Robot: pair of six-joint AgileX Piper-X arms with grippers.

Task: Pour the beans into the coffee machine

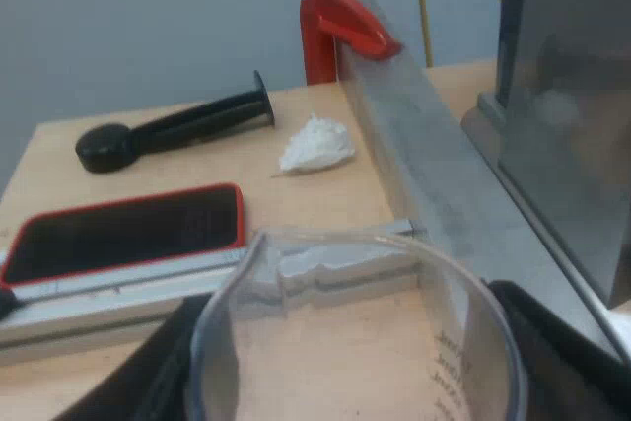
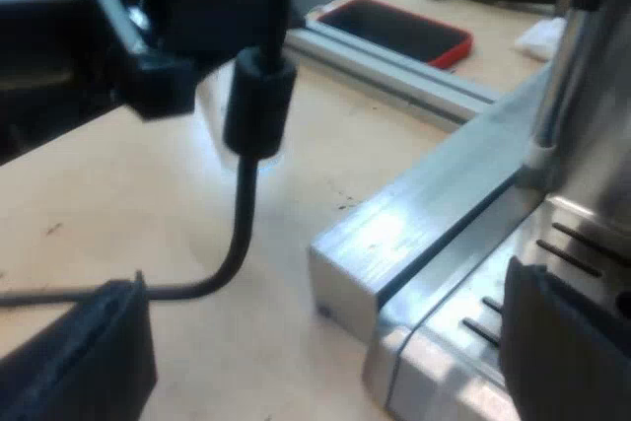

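Clear measuring glass [image 1: 355, 334] clamped between left fingers [image 1: 567, 362], right fingers [image 2: 79, 362] spread apart, holding nothing

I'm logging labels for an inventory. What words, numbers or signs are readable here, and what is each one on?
Measuring glass: printed scale markings on its wall, too blurred to read.
Espresso machine: no text visible on the part in view.
Red-cased phone: dark screen, no text.
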